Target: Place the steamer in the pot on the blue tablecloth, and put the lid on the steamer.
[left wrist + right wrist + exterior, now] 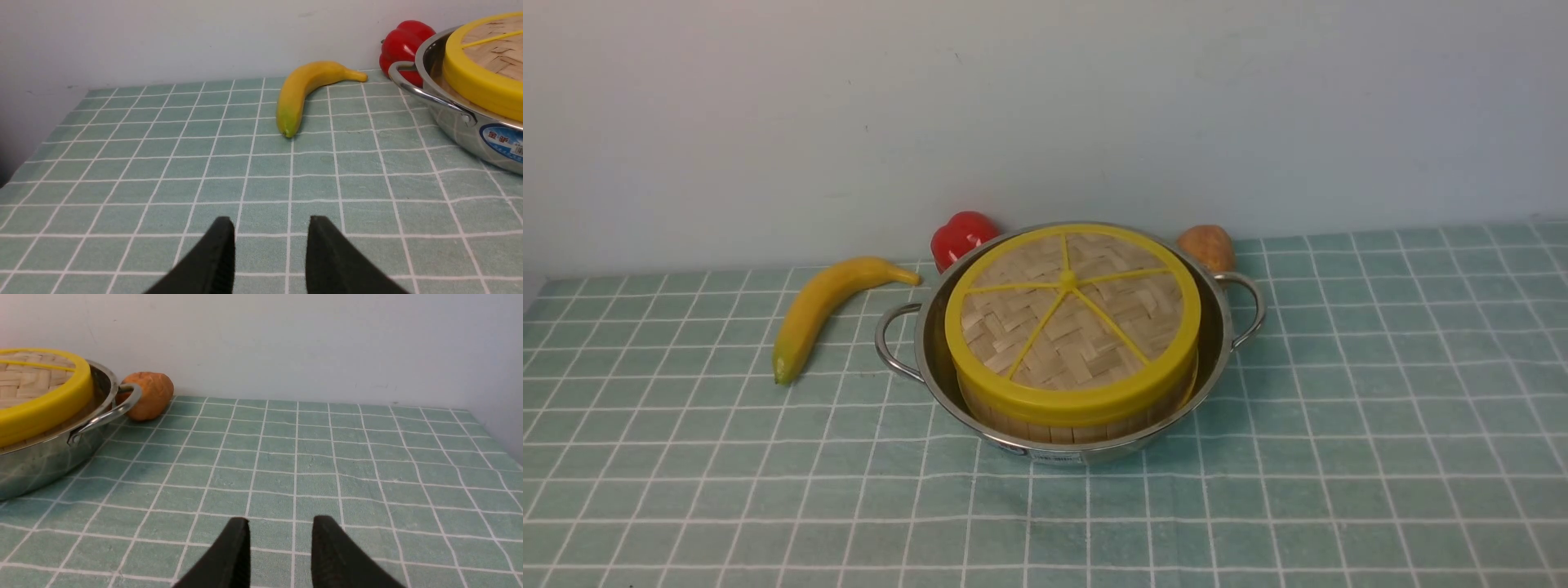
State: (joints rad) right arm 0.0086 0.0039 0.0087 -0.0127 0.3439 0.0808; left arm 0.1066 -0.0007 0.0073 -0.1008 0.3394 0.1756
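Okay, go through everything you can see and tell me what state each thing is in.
Lid: on the steamer.
Steamer: in the pot, covered.
Pot: upright on the cloth.
Banana: lying flat.
Left gripper: open, empty.
Right gripper: open, empty.

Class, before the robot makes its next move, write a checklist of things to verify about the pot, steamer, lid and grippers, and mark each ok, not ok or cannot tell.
1. Pot on the blue tablecloth: ok.
2. Steamer inside pot: ok.
3. Lid covering steamer: ok.
4. Lid fully level: cannot tell.
5. Left gripper open, holding nothing: ok.
6. Right gripper open, holding nothing: ok.
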